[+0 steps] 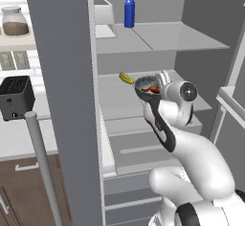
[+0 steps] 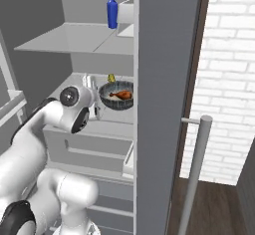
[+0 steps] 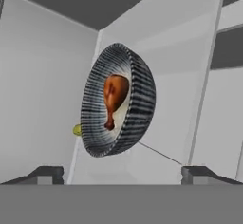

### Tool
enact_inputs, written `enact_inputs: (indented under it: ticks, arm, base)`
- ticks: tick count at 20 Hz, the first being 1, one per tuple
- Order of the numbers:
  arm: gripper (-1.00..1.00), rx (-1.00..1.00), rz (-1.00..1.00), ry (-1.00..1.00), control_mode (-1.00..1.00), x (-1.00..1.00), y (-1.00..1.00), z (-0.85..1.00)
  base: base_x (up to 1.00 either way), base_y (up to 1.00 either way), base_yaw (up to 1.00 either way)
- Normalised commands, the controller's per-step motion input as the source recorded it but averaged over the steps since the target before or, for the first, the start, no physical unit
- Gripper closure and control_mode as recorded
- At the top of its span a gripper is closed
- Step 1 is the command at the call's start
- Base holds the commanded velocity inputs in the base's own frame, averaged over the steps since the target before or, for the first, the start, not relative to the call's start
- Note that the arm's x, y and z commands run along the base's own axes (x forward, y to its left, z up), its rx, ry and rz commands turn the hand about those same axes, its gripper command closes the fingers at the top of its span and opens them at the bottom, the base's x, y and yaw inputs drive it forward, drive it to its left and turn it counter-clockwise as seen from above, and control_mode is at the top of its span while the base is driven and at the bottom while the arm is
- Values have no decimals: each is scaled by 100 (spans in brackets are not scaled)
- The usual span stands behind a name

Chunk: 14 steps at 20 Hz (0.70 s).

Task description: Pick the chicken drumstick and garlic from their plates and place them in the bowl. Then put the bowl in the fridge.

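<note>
Robot arm (image 1: 191,172), white with dark joints, occupies the foreground of both base views and reaches forward into the open fridge (image 2: 164,55). Its tool (image 3: 122,173) stands with both fingertips (image 3: 47,174) spread wide and nothing between them; the bowl (image 3: 118,107) lies ahead of the tips, apart from them.

Bowl (image 1: 148,87): dark grey, ribbed on the outside, resting on the fridge's middle shelf (image 1: 119,96), just in front of the tool. Chicken drumstick (image 2: 121,95): orange-brown, lying inside the bowl with its thin bone end pointing toward the rim; in the hand view (image 3: 114,97) it sits against the bowl's pale inner floor. The garlic is not in the bowl.

Small yellow object (image 1: 126,78): on the same shelf, just behind the bowl, partly hidden by it.

Blue bottle (image 1: 129,12): upright on the upper shelf (image 1: 167,36), above and behind the bowl.

Fridge door (image 1: 62,100): swung open on the left of the left base view, with its long bar handle (image 1: 43,167) in front.

Black toaster (image 1: 16,97) and a lidded jar (image 1: 15,21): beyond the door, well apart from the bowl.
</note>
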Motion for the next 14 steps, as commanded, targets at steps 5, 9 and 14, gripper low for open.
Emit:
enact_inputs:
  ticks: [5, 9, 14]
  arm:
    - [-100, -9, 5, 2, -100, -58, 1, 12]
    - [-100, -11, 18, -1, -100, -47, 0, -2]
    - [-100, -34, 17, 3, -100, -18, 1, 0]
  base:
    - [0, 0, 0]
    - [0, 0, 0]
    - [0, 0, 0]
